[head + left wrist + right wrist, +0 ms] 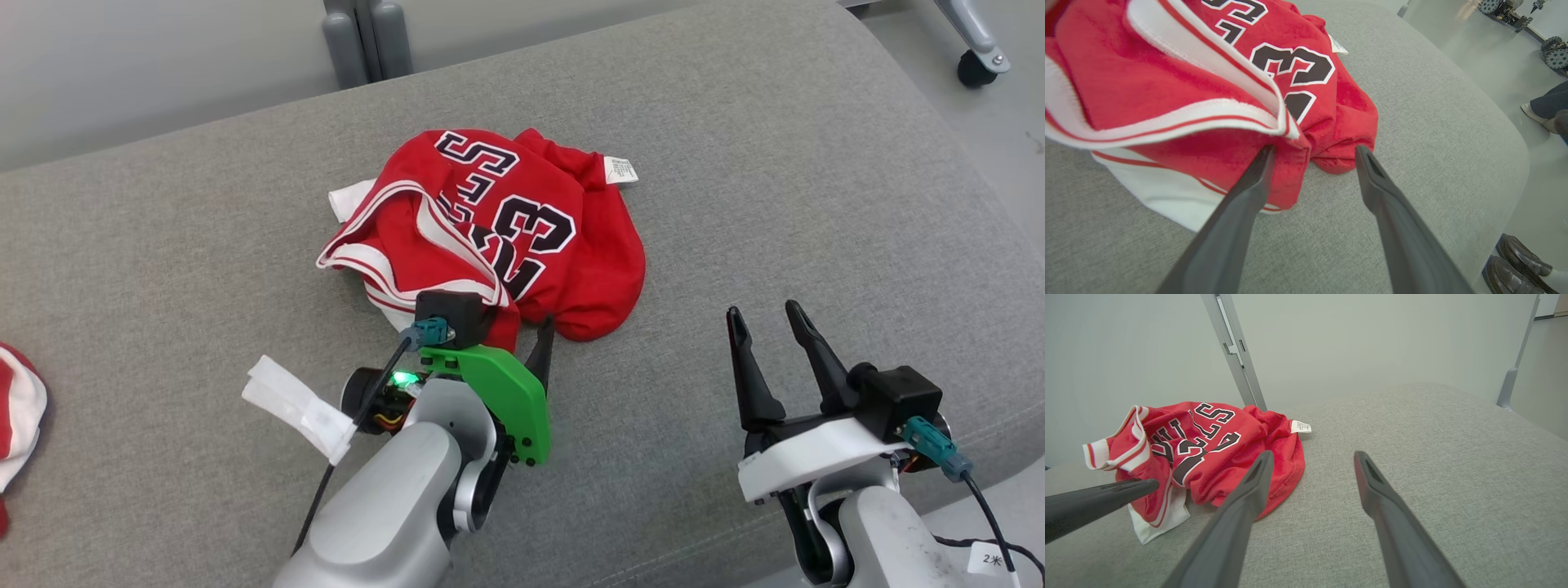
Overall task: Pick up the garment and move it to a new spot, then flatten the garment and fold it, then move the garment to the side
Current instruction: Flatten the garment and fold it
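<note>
The garment (506, 229) is a red jersey with white trim and a black number. It lies crumpled in the middle of the grey cushion (816, 204). My left gripper (522, 331) stands open at the garment's near edge. In the left wrist view the garment (1167, 90) has a fold lying between the two spread fingers of the left gripper (1314, 151), and one fingertip touches the cloth. My right gripper (765, 312) is open over bare cushion to the right of the garment. In the right wrist view, the right gripper (1314, 455) holds nothing and the garment (1208, 457) lies to its left.
Another red and white cloth (16, 425) lies at the cushion's left edge. Grey posts (367, 41) stand behind the cushion, and a caster wheel (976, 69) sits at the back right. A person's dark shoes (1515, 261) are on the floor past the cushion's rounded right edge.
</note>
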